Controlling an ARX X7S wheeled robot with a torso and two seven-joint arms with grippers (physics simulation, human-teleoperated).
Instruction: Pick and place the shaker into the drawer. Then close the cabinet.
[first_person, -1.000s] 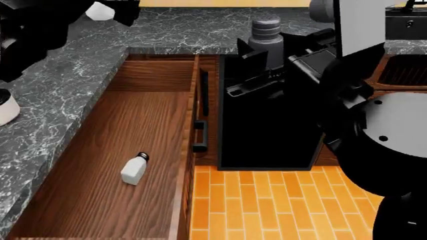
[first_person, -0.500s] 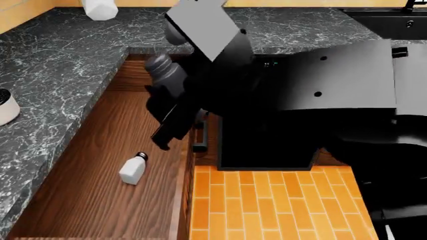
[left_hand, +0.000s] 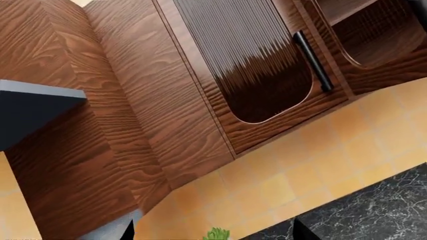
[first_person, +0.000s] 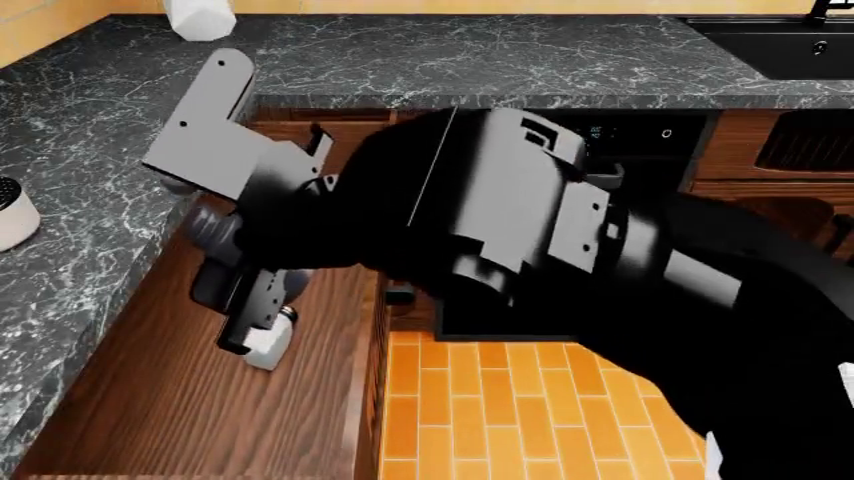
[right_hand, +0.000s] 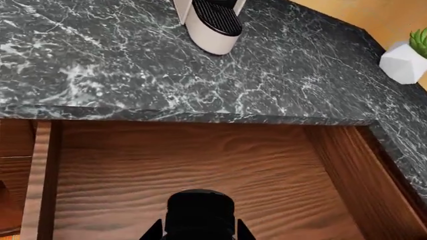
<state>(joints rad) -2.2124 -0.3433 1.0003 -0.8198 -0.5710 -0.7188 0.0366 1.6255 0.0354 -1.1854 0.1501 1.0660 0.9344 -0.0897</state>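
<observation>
Head view: right arm (first_person: 534, 240) sprawls across the frame and hides most of the open drawer (first_person: 160, 400) and the cabinet front. Right gripper (first_person: 247, 310) is held high above the open drawer, fingers dark and merged with the arm; it's closed on the shaker. The shaker (first_person: 274, 345) is the dark grey object held in the gripper; a white bottle lies on its side on the drawer floor, only the white body and a bit of cap peeking out from behind the gripper tip. Black drawer handle (first_person: 398, 295) mostly covered by the arm.

Right wrist view: looks down into the drawer's wood floor, marble counter (right_hand: 133, 65) beyond, a white appliance base (right_hand: 213, 25) cut off at the frame edge, a white planter (right_hand: 403, 60) at the corner. A dark round shape (right_hand: 200, 212) fills the near edge; that's the shaker, held between the fingers.

Left wrist view: upper wall cabinets (left_hand: 253, 60) with ribbed glass, a black bar handle (left_hand: 312, 60), tan tile, a strip of dark marble counter and a small green plant at the bottom edge. Left gripper fingertips show at the bottom edge.
</observation>
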